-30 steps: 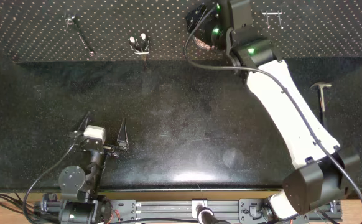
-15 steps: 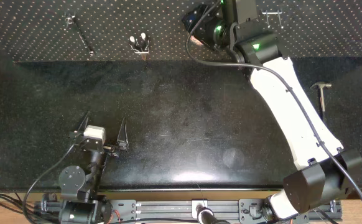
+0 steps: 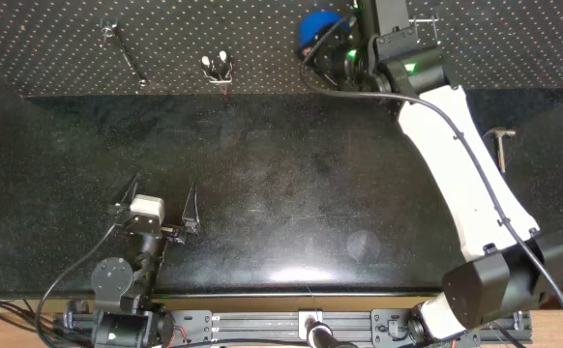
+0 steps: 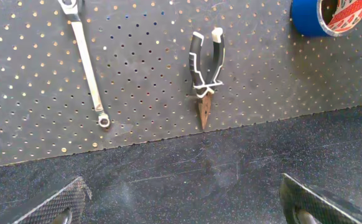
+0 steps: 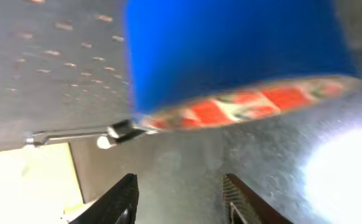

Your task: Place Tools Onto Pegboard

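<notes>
Three tools at pegboard (image 3: 49,39): wrench (image 4: 88,59), pliers (image 4: 204,68), blue tape roll (image 4: 321,15) (any hook under the roll is hidden, so whether it is hung or merely against the board I cannot tell).
Tape roll, handling: judged light, a stiff ring with a slick outer face; best pinched through the core, across one wall.
Hammer (image 3: 501,145): lies on worktop (image 3: 281,193) at right, apart from the board; likely head-heavy, so take it near the head.
Right gripper (image 5: 184,193): fingers apart, nothing between them, close to the roll; arm stretched far up to the board.
Left gripper (image 3: 161,205): spread wide, empty, low near its base.
</notes>
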You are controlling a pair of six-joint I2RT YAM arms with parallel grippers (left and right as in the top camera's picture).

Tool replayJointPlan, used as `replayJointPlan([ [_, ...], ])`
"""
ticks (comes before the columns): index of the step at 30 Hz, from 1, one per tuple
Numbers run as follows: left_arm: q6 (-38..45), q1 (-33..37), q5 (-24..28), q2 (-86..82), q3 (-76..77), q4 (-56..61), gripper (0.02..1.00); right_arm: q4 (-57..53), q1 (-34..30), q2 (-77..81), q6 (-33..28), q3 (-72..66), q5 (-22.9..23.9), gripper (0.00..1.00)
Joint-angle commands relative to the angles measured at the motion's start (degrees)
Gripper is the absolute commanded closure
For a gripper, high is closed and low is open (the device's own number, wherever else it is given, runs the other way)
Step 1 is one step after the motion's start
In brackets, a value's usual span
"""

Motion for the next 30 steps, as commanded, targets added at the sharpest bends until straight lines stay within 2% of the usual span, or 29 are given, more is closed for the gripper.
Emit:
replayJointPlan([
  [1,0.7,0.1,1.3,-0.6,-0.1,-0.3,0.023,-8.4,-0.8,-2.2,-2.0,1.2,5.7,0.535],
  [5,0.7,0.1,1.3,-0.6,-0.1,-0.3,0.023,-21.5,-2.0,-4.5,-6.6,1.2,15.1,0.489],
  [7,0.7,0.1,1.3,-0.6,-0.1,-0.3,0.023,-26.3,-2.8,-5.8,-9.2,1.2,18.1,0.478],
  [10,0.7,0.1,1.3,-0.6,-0.1,-0.3,0.023,-31.9,-5.2,-7.9,-15.5,1.2,20.3,0.467],
  [16,0.7,0.1,1.3,-0.6,-0.1,-0.3,0.023,-43.6,-15.2,-9.4,-27.7,-0.4,21.0,0.454],
  [19,0.7,0.1,1.3,-0.6,-0.1,-0.3,0.023,-39.4,-22.8,-10.4,-34.8,-5.4,20.9,0.435],
  [21,0.7,0.1,1.3,-0.6,-0.1,-0.3,0.023,-33.9,-29.8,-11.3,-37.9,-9.9,20.9,0.428],
  [25,0.7,0.1,1.3,-0.6,-0.1,-0.3,0.023,-26.7,-38.2,-12.3,-42.1,-15.2,20.9,0.389],
  [28,0.7,0.1,1.3,-0.6,-0.1,-0.3,0.025,-22.6,-43.4,-11.8,-51.1,-19.2,20.9,0.240],
  [30,0.7,0.1,1.3,-0.6,-0.1,-0.3,0.020,-22.9,-46.0,-10.6,-56.1,-21.0,21.0,0.235],
])
